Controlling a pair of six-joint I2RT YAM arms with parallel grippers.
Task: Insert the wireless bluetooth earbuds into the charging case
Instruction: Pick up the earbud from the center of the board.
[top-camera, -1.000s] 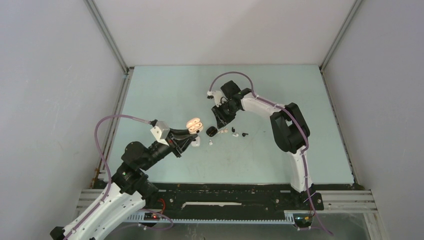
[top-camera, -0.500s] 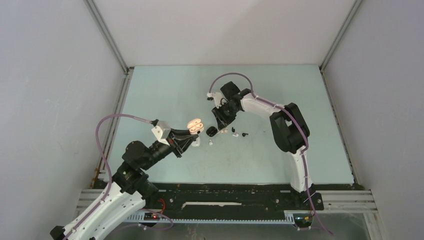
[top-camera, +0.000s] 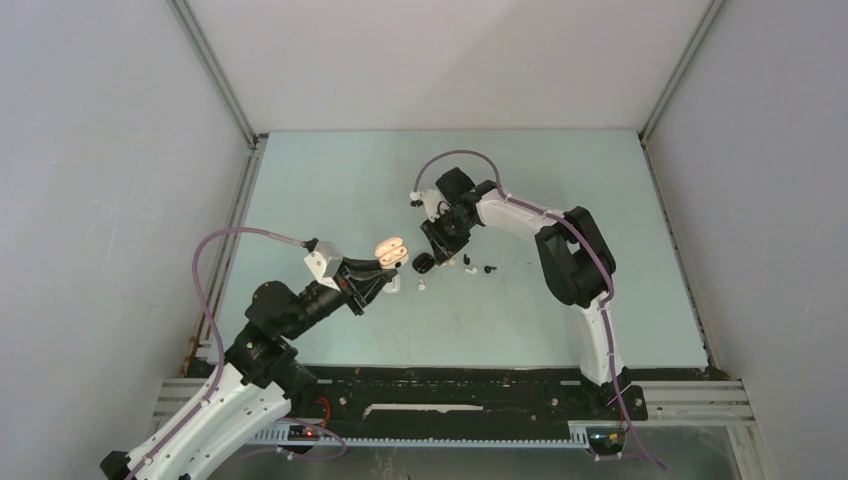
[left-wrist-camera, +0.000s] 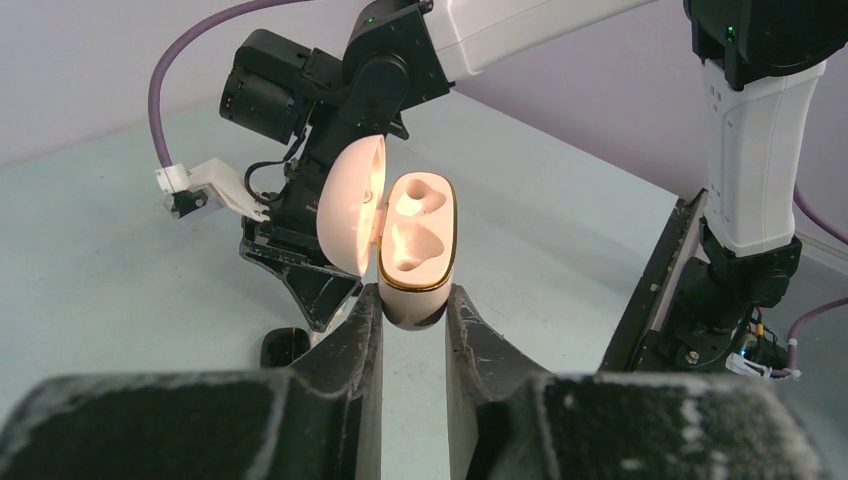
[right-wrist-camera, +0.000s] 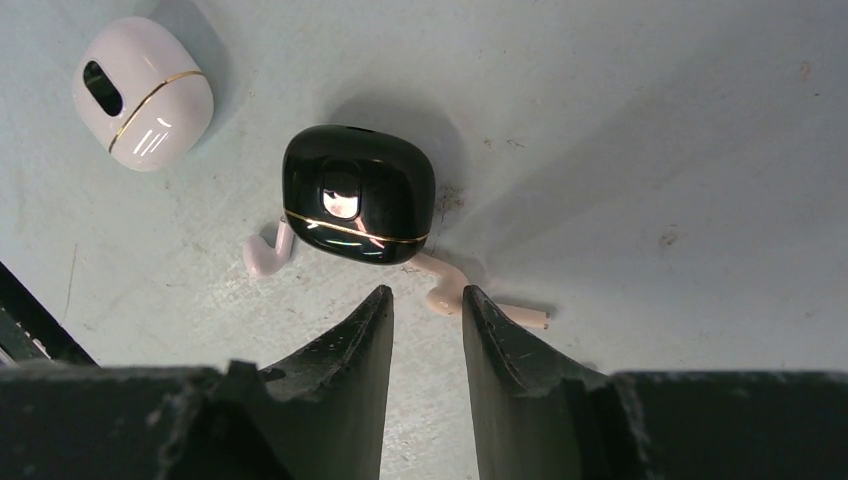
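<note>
Your left end effector (left-wrist-camera: 412, 305) is clamping the open charging case (left-wrist-camera: 415, 250) above the worktop (right-wrist-camera: 650, 120), wells facing up, likely for easy loading. Your right end effector (right-wrist-camera: 425, 310) is hovering with jaws parted and gripping nothing, over a beige earbud (right-wrist-camera: 445, 292) just beside the black case (right-wrist-camera: 358, 195), near the worktop's middle.

Central case (right-wrist-camera: 358, 195) on table (right-wrist-camera: 650, 120); left earbud (right-wrist-camera: 268, 252), right earbud (right-wrist-camera: 442, 293) flanking it; second case (right-wrist-camera: 142, 92) behind-left.
</note>
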